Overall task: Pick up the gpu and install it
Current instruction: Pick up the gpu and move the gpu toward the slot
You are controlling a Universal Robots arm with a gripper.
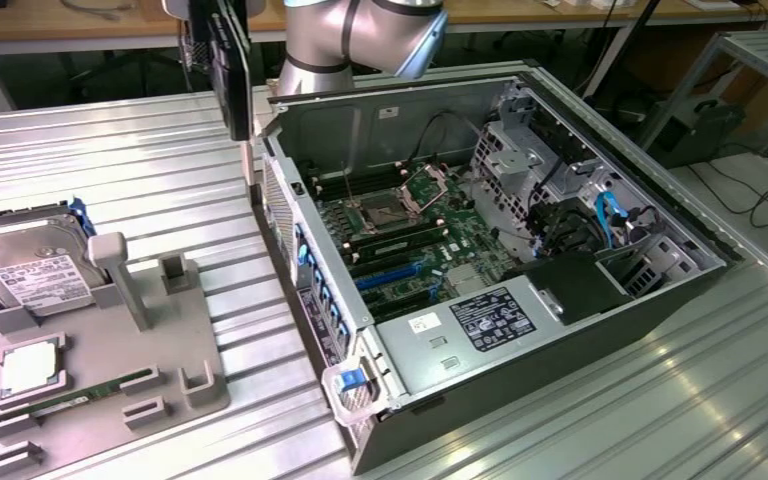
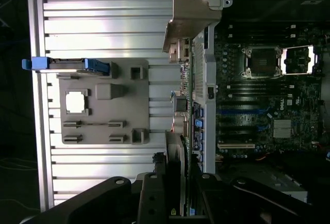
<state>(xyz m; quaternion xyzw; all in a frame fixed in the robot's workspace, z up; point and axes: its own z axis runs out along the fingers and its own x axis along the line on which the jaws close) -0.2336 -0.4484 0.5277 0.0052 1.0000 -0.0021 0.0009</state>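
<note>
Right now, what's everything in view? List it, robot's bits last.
table: 1, silver slatted aluminium, under everything
PC case: 1, grey and black, side open, on the table at the exterior view's right
motherboard: 1, green, inside the case
blue cable: at least 1, inside the case
fixture tray: 1, grey, on the table at the exterior view's left
hard drive: 1, silver with white label, in a blue caddy on the tray
processor chip: 1, silver, in a tray recess
memory stick: 1, green, in a tray slot
gpu: 1, dark with beige end bracket, held off the table near the case's far corner
arm: 1, silver-grey, behind the case
gripper: 1, black, shut on the gpu
</note>
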